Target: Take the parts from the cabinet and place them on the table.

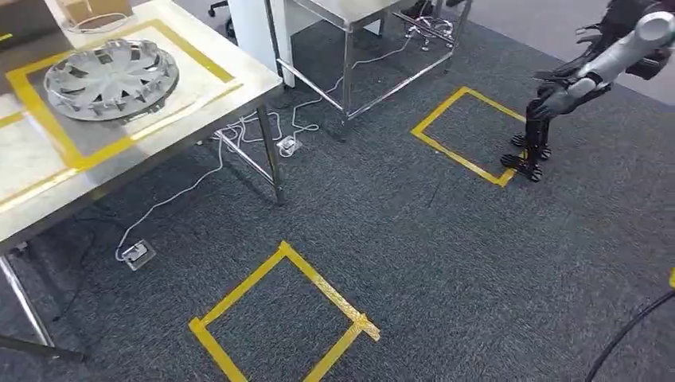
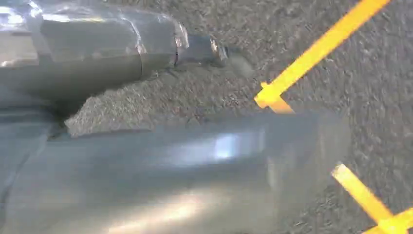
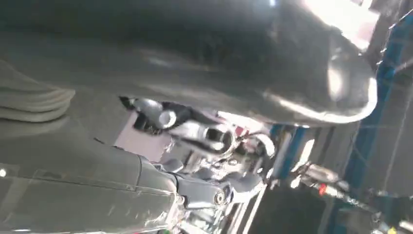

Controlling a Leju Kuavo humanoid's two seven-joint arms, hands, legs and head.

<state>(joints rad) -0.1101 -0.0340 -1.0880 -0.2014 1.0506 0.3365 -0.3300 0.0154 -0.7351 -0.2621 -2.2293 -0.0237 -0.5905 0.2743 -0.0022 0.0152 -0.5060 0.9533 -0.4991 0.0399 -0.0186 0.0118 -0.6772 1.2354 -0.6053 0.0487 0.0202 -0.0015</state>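
A silver hubcap (image 1: 111,79) lies inside a yellow-taped field on the metal table (image 1: 199,119) at the upper left. Another robot's arm is raised at the upper right, its grey hand (image 1: 557,97) out over the carpet, far from the table. The right wrist view is blurred: the right hand (image 3: 199,139) shows as a large dark glossy surface (image 3: 219,63), and I cannot tell whether it holds anything. My left hand (image 2: 146,146) hangs over the carpet, its fingers (image 2: 112,44) stretched out with nothing between them.
Two yellow tape squares (image 1: 282,318) (image 1: 470,135) mark the dark carpet. Cables run to a floor socket (image 1: 137,253) beside the table leg. A second metal table frame (image 1: 350,48) stands behind. The other robot's black feet stand below its hand. Blue uprights (image 3: 380,97) stand beyond it.
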